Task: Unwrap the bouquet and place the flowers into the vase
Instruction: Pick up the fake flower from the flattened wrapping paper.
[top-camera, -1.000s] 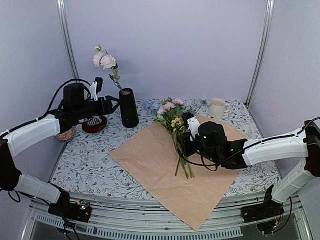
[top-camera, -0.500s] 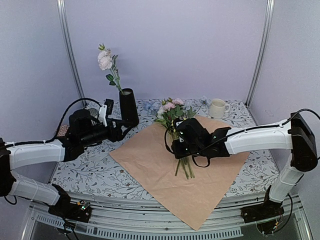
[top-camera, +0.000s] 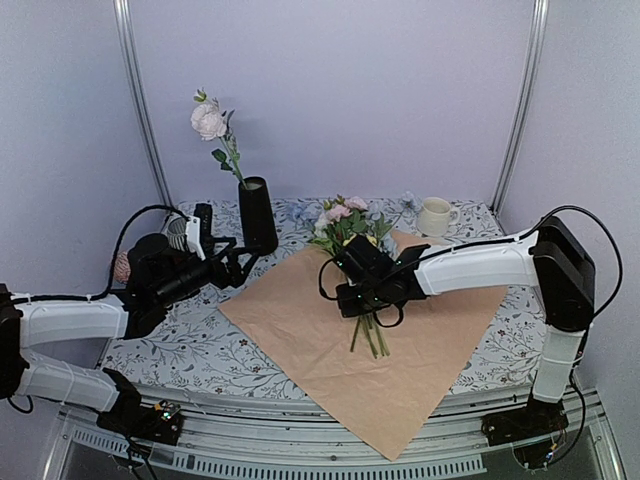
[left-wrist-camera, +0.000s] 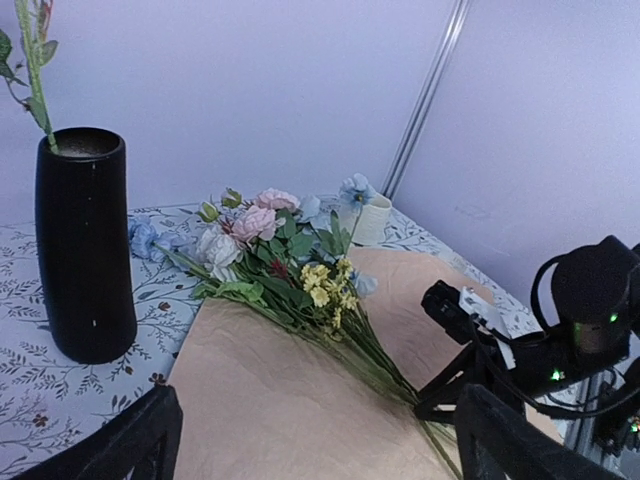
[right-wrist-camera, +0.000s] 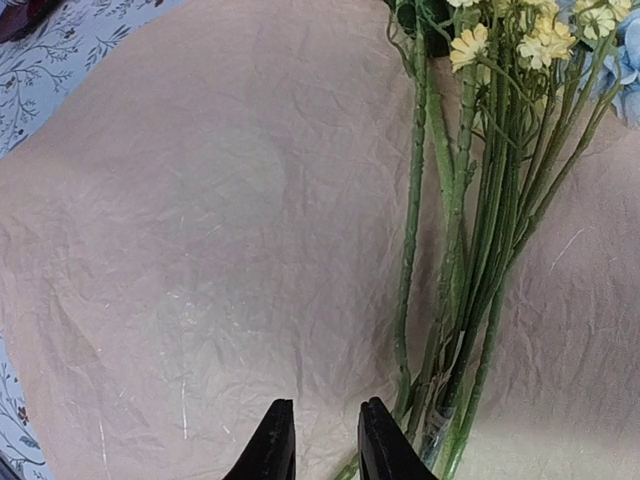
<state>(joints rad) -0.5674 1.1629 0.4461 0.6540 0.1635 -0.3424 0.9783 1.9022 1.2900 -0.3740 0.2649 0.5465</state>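
**A:** What do we find changed from a second ago?

**B:** Our left hand (top-camera: 238, 265) was raised level with the mouth of the vase (top-camera: 257, 215). Now it hangs a little lower, still well above the desk (top-camera: 170, 330), beside the vase. Its fingers have gone wide apart and hold nothing. Our right hand (top-camera: 352, 298) has come down and now hangs over the stems (right-wrist-camera: 485, 300).

**A:** And that hand's fingers?

**B:** A little apart, with paper (right-wrist-camera: 200, 200) and a bit of green stem showing in the narrow gap. They stand just beside the stems, and we cannot tell whether they touch them.

**A:** Where do we have room?

**B:** A wide stretch of paper lies open between the vase and the stems. The sheet's near corner hangs past the front edge of the desk. The vase stands just off the sheet's far left edge, close to the back wall. The mug (top-camera: 434, 216) is at the back right, well apart from it.

**A:** How do the flowers (top-camera: 348, 228) look?

**B:** Unwrapped and lying loose on the tan sheet, with the stems toward us, slightly fanned, and the heads toward the back. We see pink, white and pale blue blooms and small yellow clusters. One pink flower (top-camera: 208, 120) already stands in the black vase, its stem leaning left.
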